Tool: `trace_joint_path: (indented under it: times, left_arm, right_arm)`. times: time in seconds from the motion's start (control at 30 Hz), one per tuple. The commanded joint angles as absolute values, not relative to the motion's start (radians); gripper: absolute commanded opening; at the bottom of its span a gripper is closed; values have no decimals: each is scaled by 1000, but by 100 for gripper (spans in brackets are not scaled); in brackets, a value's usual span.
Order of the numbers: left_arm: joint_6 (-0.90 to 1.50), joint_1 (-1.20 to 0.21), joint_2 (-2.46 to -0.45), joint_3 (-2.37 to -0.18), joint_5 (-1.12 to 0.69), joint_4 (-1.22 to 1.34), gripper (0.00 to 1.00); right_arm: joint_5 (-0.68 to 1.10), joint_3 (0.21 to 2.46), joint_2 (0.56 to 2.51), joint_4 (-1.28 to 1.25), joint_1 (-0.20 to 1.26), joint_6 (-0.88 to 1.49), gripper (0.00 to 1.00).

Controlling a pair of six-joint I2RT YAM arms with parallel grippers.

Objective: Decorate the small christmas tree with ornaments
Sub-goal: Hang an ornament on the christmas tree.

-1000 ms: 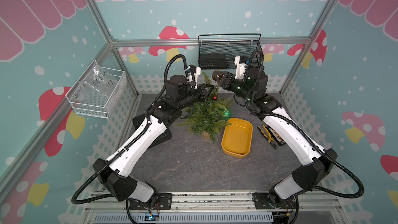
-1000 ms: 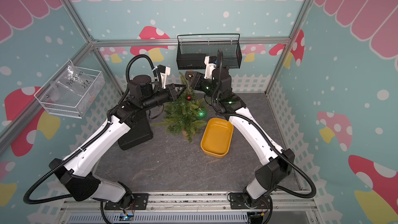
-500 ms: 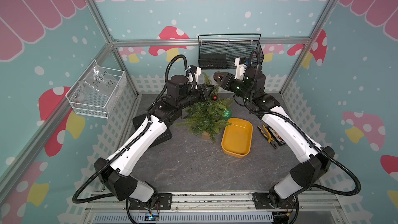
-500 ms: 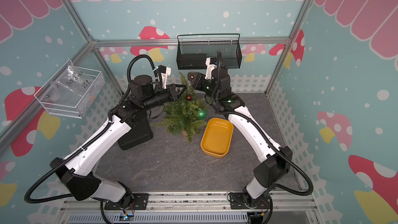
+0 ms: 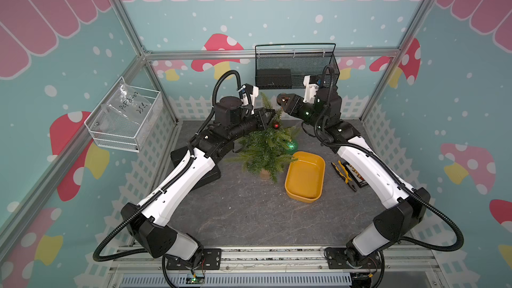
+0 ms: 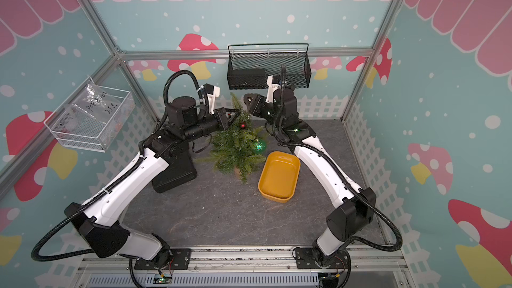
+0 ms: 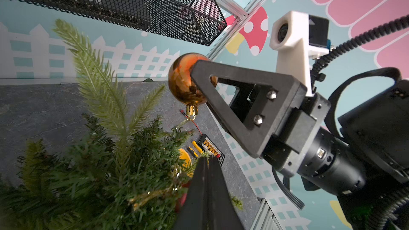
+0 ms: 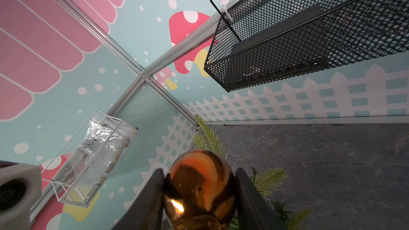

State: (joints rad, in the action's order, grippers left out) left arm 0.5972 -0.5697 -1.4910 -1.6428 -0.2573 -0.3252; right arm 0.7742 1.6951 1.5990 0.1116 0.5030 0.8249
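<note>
Teal mushroom walls (image 5: 277, 18), grey floor (image 5: 249, 217), mesh basket (image 5: 304, 62), contents unclear.

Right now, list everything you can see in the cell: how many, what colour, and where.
table: one, dark grey, cell floor
small christmas tree: one, green, standing toward the table's back
red ornament: one, red, high on the tree
green ornament: one, glittery green, on the tree's tray side
amber ornament: one, amber-orange, held beside the treetop
tray: one, yellow, on the table beside the tree
mesh basket: one, black, back wall
wire basket: one, white, side wall
clear bag: one, in the wire basket
case: one, black, opposite the tray
pliers: one, yellow-black, beyond the tray
left fingers: black, shut, among upper branches
right fingers: black, closed on the amber ornament
</note>
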Motion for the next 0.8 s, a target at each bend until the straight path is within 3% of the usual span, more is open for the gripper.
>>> trace_joint_path:
  times: [0.0, 0.77]
  left_arm:
    - [583, -562, -1499, -1651, -249, -341, 3]
    - [591, -563, -1491, -1652, -241, -337, 23]
  right_arm:
    - [807, 1686, 1557, 47, 502, 849, 38]
    - [889, 1688, 1535, 35, 518, 865, 38]
